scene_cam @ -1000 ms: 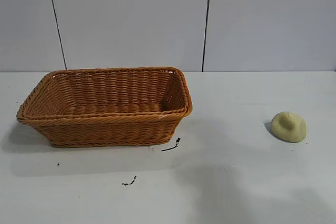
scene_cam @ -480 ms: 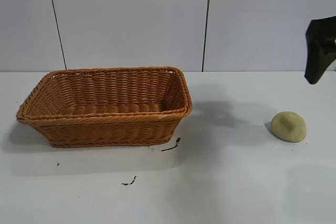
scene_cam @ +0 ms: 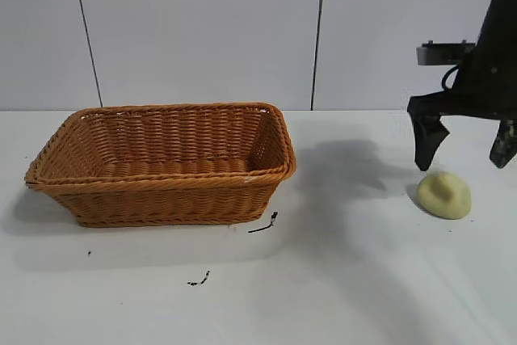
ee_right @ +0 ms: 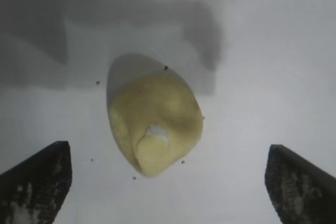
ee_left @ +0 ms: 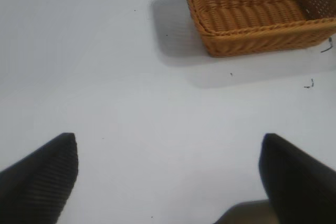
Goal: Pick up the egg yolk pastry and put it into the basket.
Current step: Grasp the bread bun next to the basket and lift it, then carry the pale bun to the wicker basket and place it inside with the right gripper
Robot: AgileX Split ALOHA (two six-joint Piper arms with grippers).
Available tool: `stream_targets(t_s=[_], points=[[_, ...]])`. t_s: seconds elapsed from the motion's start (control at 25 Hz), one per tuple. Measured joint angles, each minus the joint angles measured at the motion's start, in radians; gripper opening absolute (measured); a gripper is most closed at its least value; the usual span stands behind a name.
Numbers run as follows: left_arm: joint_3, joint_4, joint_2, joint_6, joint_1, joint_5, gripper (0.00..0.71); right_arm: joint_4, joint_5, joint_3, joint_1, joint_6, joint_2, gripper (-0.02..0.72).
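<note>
Now 1 egg yolk pastry (scene_cam: 443,195), 1 basket (scene_cam: 161,163), right hand (scene_cam: 466,149) apart

white table (scene_cam: 339,280); small black scraps (scene_cam: 263,225) and (scene_cam: 199,280) on it; grey panelled wall (scene_cam: 202,30) behind.

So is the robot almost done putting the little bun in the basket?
Not yet. The egg yolk pastry lies on the table, and the basket holds nothing. The right gripper hangs open just above the pastry. Grabbing, carrying and dropping are left. The left gripper waits open, apart.
</note>
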Motion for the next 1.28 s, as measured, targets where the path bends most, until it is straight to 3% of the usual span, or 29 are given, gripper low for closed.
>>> stream_targets(t_s=[0.24, 0.32, 0.4, 0.56, 0.64, 0.88, 1.28], points=[[0.000, 0.000, 0.000, 0.000, 0.000, 0.000, 0.696, 0.014, -0.005, -0.002, 0.000, -0.001, 0.050, 0.692], [0.000, 0.000, 0.000, 0.000, 0.000, 0.000, 0.696, 0.016, -0.005, -0.002, 0.000, -0.001, 0.051, 0.653], [0.000, 0.000, 0.000, 0.000, 0.000, 0.000, 0.696, 0.018, -0.004, -0.002, 0.000, -0.001, 0.051, 0.538], [0.000, 0.000, 0.000, 0.000, 0.000, 0.000, 0.696, 0.019, 0.001, -0.002, 0.000, -0.001, 0.051, 0.225], [0.000, 0.000, 0.000, 0.000, 0.000, 0.000, 0.696, 0.019, 0.001, -0.002, 0.000, -0.001, 0.051, 0.153], [0.000, 0.000, 0.000, 0.000, 0.000, 0.000, 0.696, 0.019, 0.058, -0.039, 0.000, -0.001, 0.013, 0.123], [0.000, 0.000, 0.000, 0.000, 0.000, 0.000, 0.696, 0.023, 0.280, -0.354, 0.010, -0.001, -0.139, 0.123]])
